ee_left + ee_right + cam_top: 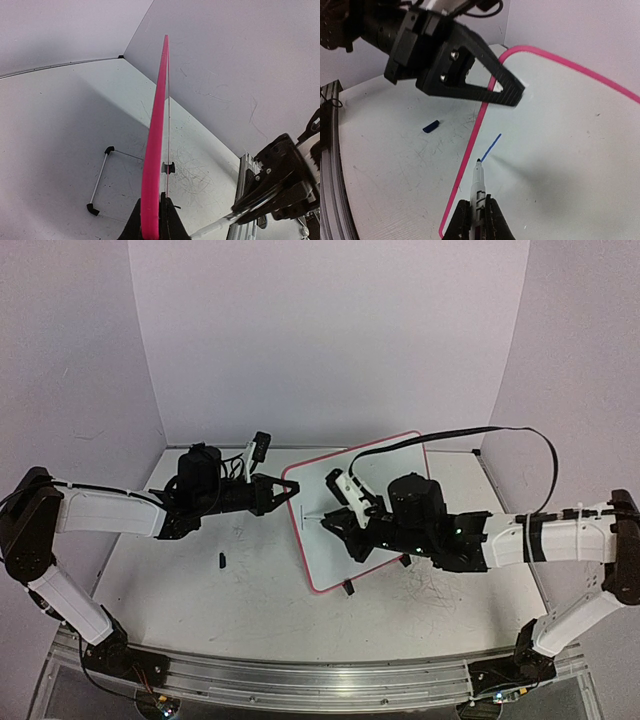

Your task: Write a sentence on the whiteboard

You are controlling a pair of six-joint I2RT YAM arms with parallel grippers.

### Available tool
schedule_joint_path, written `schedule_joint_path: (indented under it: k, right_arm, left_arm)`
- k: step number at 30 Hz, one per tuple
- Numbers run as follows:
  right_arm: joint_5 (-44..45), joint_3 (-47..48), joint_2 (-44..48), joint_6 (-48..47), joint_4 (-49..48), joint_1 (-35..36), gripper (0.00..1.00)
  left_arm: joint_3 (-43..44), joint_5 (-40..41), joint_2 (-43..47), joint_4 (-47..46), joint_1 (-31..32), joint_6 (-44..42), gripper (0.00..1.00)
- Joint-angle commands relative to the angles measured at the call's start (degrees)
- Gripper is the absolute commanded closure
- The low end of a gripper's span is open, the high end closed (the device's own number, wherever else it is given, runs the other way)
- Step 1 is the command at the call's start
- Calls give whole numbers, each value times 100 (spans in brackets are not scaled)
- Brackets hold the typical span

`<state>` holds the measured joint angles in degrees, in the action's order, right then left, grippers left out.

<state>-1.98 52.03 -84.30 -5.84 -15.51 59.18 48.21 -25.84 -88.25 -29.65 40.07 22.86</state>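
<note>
The whiteboard (pixel 400 462), white with a red-pink rim, stands tilted at mid-table. My left gripper (pixel 283 490) is shut on its left rim. In the left wrist view the board shows edge-on (pixel 156 150) between my left gripper's jaws (pixel 152 220). My right gripper (pixel 345 525) is shut on a white marker (pixel 478 187). Its tip is just off the board (pixel 560 150) near the left rim. Of the sentence only one short blue stroke (pixel 491 147) shows, running up-right from the tip. No words show.
A dark blue marker cap (pixel 222 560) lies on the table left of the board and also shows in the right wrist view (pixel 431 126). The board's wire stand with black feet (pixel 100 175) rests on the table behind it. Walls enclose the table.
</note>
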Motion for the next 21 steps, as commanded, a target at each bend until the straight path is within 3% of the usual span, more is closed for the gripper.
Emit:
schedule_joint_path:
  k: [1, 21]
  right_arm:
    - [69, 24, 339, 64, -326, 5, 100]
    - [194, 233, -200, -66, -392, -2, 100]
  left_arm:
    - [-85, 342, 28, 3, -35, -537, 100]
    - [-63, 316, 25, 21, -43, -524, 100]
